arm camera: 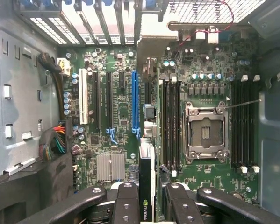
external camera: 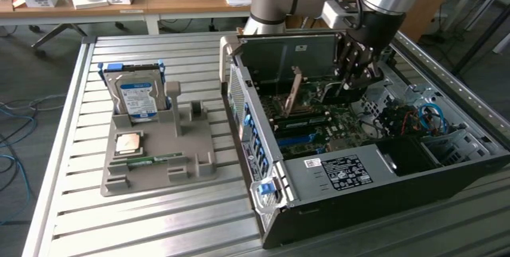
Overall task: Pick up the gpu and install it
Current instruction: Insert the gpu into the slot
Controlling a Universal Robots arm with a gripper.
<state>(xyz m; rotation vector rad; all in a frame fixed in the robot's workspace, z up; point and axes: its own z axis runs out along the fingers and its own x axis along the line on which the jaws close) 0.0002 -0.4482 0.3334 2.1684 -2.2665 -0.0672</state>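
In the exterior view, the gripper (external camera: 353,83) reaches down into the open computer case (external camera: 398,176). The gpu (external camera: 294,92) stands on edge over the circuit board (external camera: 319,127), stretching from the fingers toward the exterior view's left.

In the wrist view, the gripper (arm camera: 148,198) pinches the gpu (arm camera: 146,161) edge-on between its fingers, just beside the blue slot (arm camera: 135,98).

The gripper (arm camera: 150,198) clasps the gpu (arm camera: 146,165) edge-on between its dark fingers (arm camera: 125,203), over the green motherboard (arm camera: 121,121); the card's far end lies near the long blue slot (arm camera: 135,100); the open processor socket (arm camera: 205,133) sits apart
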